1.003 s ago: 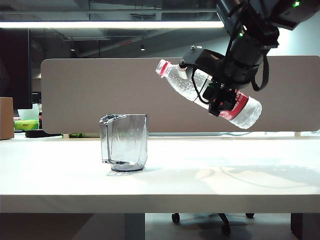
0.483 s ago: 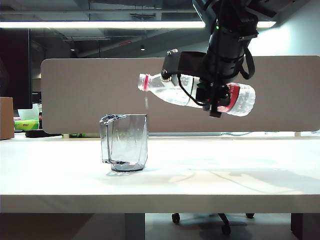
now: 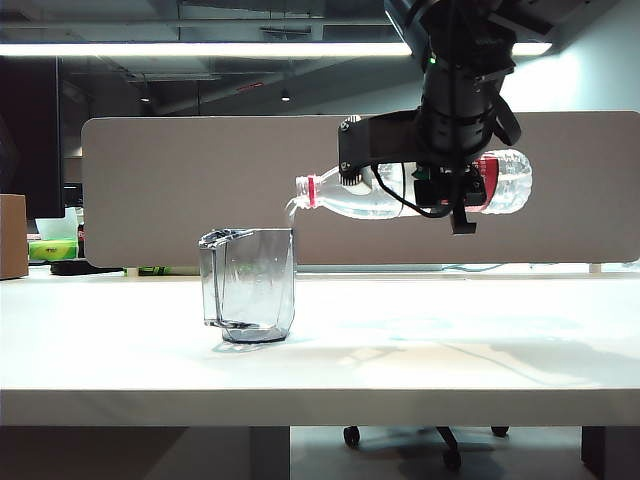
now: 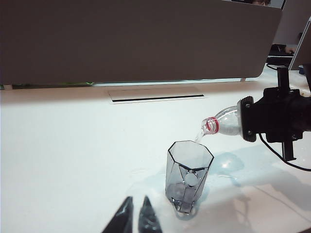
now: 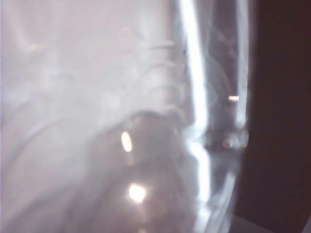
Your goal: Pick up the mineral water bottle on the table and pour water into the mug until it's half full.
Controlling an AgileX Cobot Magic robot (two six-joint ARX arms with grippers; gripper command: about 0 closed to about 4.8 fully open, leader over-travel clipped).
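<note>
Mug [image 3: 249,285] upright on table [image 3: 400,370], left of centre. Left gripper [image 4: 135,218] raised well above the table, fingertips nearly together, holding nothing. Water [image 3: 293,208] spilling from mineral water bottle [image 3: 400,192], level above, pinched by right gripper [image 3: 455,190].

Mineral water bottle [image 3: 400,192], clear with red neck ring, held roughly horizontal above the white worktop [image 3: 450,350], mouth leftward over the mug [image 3: 250,285]. Water [image 3: 292,210] leaves the mouth. Mug upright, grey-tinted, faceted.
</note>
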